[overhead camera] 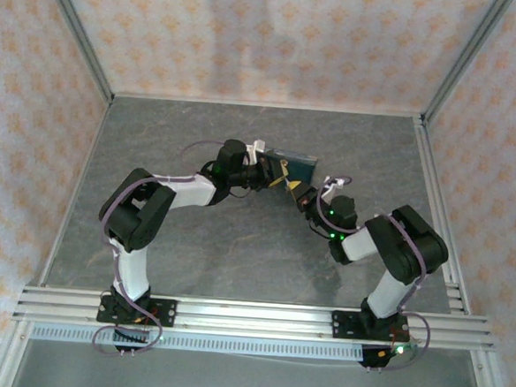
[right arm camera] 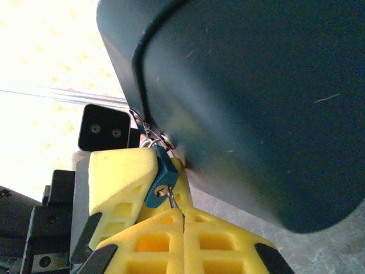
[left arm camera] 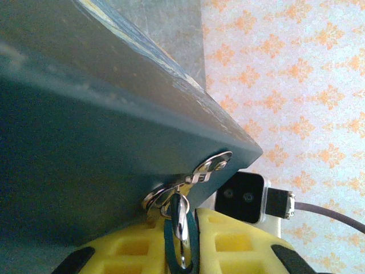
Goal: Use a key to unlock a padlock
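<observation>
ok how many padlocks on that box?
1: the padlock hangs from the latch on the box, key in it. Other faces are hidden.

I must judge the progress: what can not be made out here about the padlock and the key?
- Right wrist: the key shows as a thin shaft; its head is hidden inside the right gripper.
- Right wrist: the shackle of the padlock is blurred against the box; locked or open, unclear.
- Left wrist: the padlock is edge-on inside the left gripper, keyhole hidden.
- Top external: both are too small, covered by the grippers.
</observation>
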Motion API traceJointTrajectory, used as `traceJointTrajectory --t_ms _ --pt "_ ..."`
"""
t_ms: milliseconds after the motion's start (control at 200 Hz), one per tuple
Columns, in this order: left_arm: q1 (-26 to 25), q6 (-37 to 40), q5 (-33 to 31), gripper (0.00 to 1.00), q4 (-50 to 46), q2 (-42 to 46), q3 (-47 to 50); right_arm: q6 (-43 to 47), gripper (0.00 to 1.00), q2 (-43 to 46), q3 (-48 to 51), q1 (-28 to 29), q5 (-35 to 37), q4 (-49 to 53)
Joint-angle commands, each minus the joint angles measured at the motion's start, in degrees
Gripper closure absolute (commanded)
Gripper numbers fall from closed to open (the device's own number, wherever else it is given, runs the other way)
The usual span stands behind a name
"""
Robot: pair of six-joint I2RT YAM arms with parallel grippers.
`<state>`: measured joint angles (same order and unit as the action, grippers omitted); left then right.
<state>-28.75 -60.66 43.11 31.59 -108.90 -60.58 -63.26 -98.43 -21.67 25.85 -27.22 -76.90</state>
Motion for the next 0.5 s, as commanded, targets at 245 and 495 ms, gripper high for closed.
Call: traceJointTrajectory --t_ms 245,495 --pt "-1.05 -0.86 1.98 0.82 4.09 -0.17 -0.68 -0.10 1.00 0.26 -3.00 0.65 -1.73 -3.60" --pt "-1.05 -0.99 2.02 0.82 4.06 -1.93 -1.23 -0.03 1.00 0.76 -2.67 0.63 -1.94 -3.61"
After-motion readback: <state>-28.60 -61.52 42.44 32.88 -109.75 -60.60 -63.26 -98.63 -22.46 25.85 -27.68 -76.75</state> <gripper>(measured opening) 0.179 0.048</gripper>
